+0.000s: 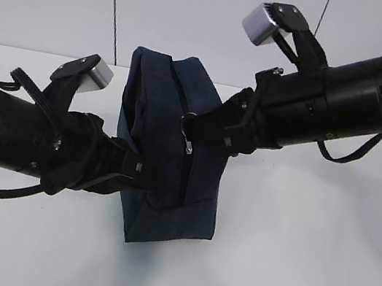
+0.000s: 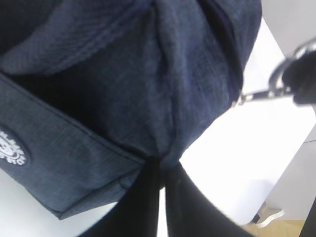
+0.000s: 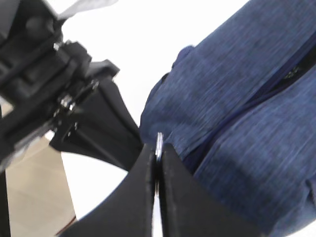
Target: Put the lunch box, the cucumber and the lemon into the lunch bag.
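The dark navy lunch bag (image 1: pixel 169 183) stands upright on the white table between both arms. My left gripper (image 1: pixel 135 166) is shut on a fold of the bag's fabric at its left side; in the left wrist view the gripper (image 2: pixel 162 165) pinches the cloth below the bag body (image 2: pixel 123 89), with the white round logo (image 2: pixel 10 150) at the left edge. My right gripper (image 1: pixel 198 126) is shut on the silver ring pull (image 1: pixel 189 118) of the zipper; the ring's edge (image 3: pixel 159 143) shows between the gripper (image 3: pixel 158 150) tips. The lunch box, cucumber and lemon are out of view.
The white table (image 1: pixel 302 266) spreads around the bag, with a pale wall (image 1: pixel 199 11) behind. The left arm (image 3: pixel 44 74) shows close by in the right wrist view. The ring pull and its clasp (image 2: pixel 281 79) show at the right of the left wrist view.
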{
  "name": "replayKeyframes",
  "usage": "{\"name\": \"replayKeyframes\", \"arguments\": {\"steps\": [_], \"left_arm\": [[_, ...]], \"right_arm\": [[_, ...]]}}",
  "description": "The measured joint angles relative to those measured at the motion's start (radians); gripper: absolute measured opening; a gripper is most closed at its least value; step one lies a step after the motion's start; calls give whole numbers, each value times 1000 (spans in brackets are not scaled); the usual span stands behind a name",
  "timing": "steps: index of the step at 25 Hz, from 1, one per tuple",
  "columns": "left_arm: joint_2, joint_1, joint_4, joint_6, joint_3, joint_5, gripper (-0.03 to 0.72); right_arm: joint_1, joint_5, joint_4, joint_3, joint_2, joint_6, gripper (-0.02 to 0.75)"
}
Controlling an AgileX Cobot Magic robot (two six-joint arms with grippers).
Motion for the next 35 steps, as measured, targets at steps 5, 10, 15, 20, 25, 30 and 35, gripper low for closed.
{"name": "replayKeyframes", "arguments": {"steps": [5, 10, 15, 20, 25, 30, 35], "left_arm": [[0, 0, 7, 0, 0, 2, -7], [0, 0, 19, 0, 0, 12, -7], [0, 0, 25, 0, 0, 37, -7], [0, 0, 13, 0, 43, 65, -7], [-9, 0, -13, 0, 91, 77, -7], [-18, -3, -15, 0, 102, 84, -7], [-18, -64, -18, 0, 104, 82, -7]], "right_arm": [[0, -38, 53, 0, 0, -30, 8], [0, -90, 80, -2, 0, -46, 8], [0, -102, 94, -28, 6, -57, 8], [2, -130, 99, -66, 9, -72, 8], [4, -127, 108, -97, 54, -79, 8], [4, -122, 117, -159, 112, -79, 8], [4, -122, 119, -252, 182, -79, 8]]}}
